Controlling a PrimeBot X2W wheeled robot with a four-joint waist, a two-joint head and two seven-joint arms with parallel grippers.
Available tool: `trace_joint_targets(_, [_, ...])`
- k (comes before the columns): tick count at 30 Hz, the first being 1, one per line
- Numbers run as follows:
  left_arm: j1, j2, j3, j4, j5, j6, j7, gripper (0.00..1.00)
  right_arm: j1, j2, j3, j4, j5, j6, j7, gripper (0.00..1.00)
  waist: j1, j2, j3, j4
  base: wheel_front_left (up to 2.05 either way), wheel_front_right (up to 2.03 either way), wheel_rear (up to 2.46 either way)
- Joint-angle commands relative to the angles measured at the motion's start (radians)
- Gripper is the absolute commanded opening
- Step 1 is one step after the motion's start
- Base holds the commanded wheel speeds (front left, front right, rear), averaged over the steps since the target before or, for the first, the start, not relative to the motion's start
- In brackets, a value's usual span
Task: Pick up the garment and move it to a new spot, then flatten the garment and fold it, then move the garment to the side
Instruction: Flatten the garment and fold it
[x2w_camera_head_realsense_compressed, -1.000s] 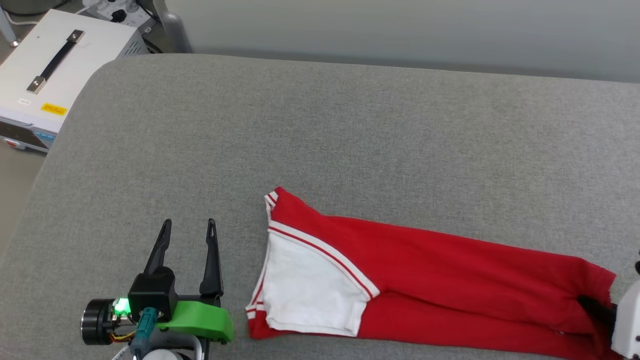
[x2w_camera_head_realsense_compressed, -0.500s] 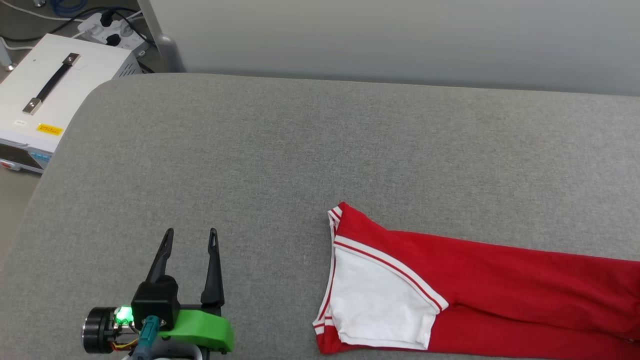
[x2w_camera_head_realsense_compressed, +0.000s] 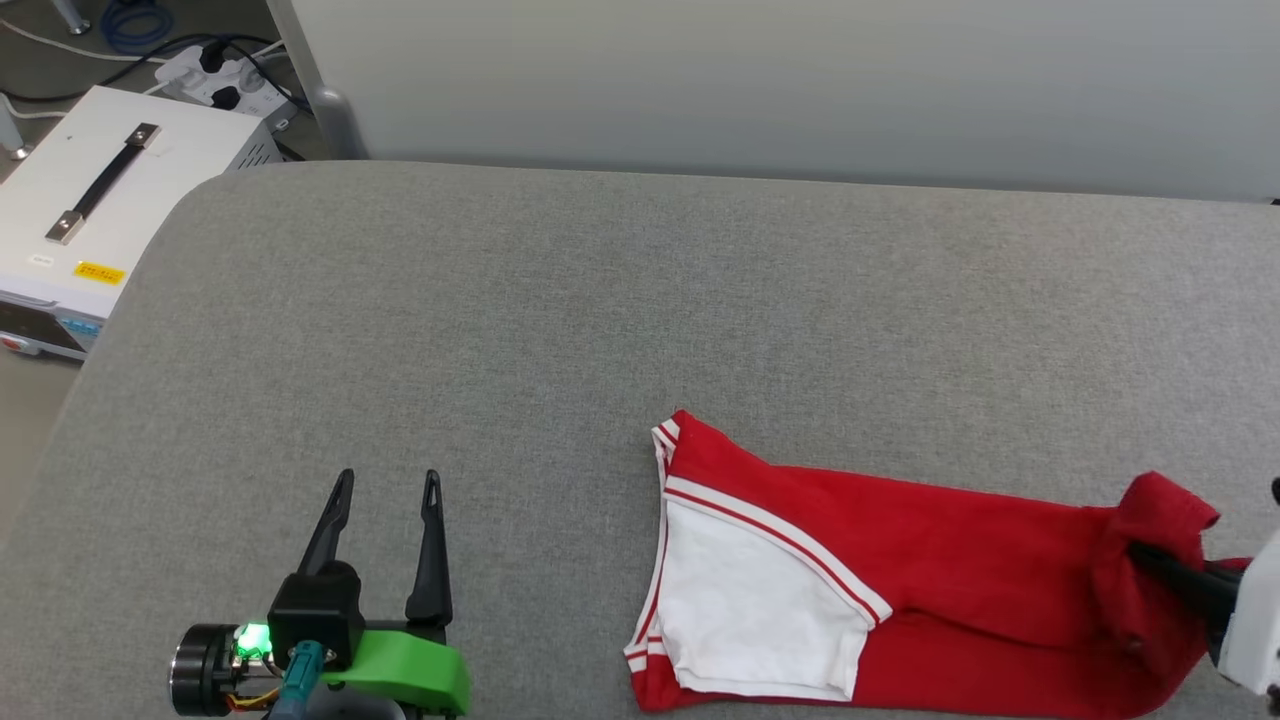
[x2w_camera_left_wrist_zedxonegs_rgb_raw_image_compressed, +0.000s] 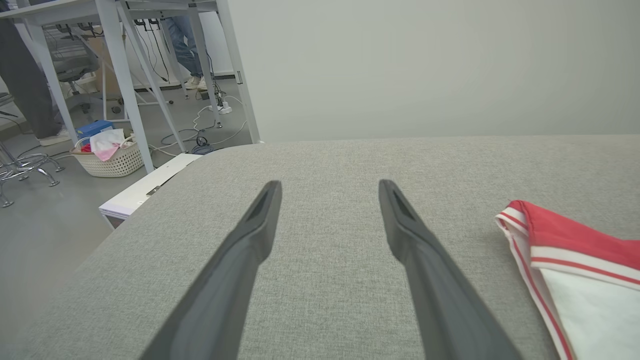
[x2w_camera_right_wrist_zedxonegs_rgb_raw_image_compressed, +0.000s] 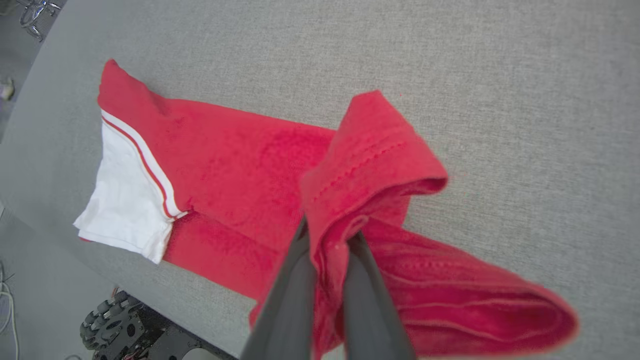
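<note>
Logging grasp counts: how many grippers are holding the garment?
1. The right gripper, at the bunched right end of the garment, has its fingers shut on red fabric; the left gripper stands open, apart from it.

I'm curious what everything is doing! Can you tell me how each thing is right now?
garment: folded long, lying on the grey table, one red end bunched and raised.
right gripper: shut on the garment's raised end.
left gripper: open, empty, apart from the garment.
white box: handle lying flat.
</note>
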Motion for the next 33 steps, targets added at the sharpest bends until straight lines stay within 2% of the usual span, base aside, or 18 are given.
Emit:
trace_joint_targets(1, [0.008, -0.007, -0.002, 0.003, 0.01, -0.005, -0.006, 1.0, 0.002, 0.018, 0.008, -0.025, 0.0, -0.001, 0.016, 0.0, 0.0, -0.0001, 0.003, 0.005, 0.0, 0.0, 0.0])
trace_joint_targets(6, [0.001, -0.012, -0.006, 0.003, 0.011, -0.01, -0.006, 1.0, -0.044, 0.088, 0.06, -0.094, -0.036, -0.001, 0.064, 0.0, 0.0, -0.0001, 0.017, 0.019, 0.0, 0.0, 0.0])
trace_joint_targets(15, [-0.027, -0.02, -0.02, 0.009, 0.015, -0.016, -0.006, 1.0, -0.174, 0.206, 0.215, -0.095, -0.111, -0.001, 0.108, 0.0, 0.0, -0.0001, 0.048, 0.049, 0.0, 0.0, 0.0])
trace_joint_targets(23, [-0.042, -0.025, -0.028, 0.013, 0.014, -0.013, -0.006, 1.0, -0.293, 0.272, 0.35, -0.008, -0.16, -0.001, 0.068, 0.0, 0.0, -0.0001, 0.07, 0.072, 0.0, 0.0, 0.0])
trace_joint_targets(24, [-0.046, -0.027, -0.031, 0.014, 0.014, -0.013, -0.006, 1.0, -0.335, 0.293, 0.394, 0.042, -0.174, -0.001, 0.042, 0.0, 0.0, -0.0001, 0.077, 0.077, 0.0, 0.0, 0.0])
trace_joint_targets(33, [-0.065, -0.031, -0.041, 0.017, 0.014, -0.01, -0.006, 1.0, -0.417, 0.336, 0.5, 0.208, -0.178, -0.001, -0.021, 0.0, 0.0, -0.0001, 0.101, 0.09, 0.0, 0.0, 0.0])
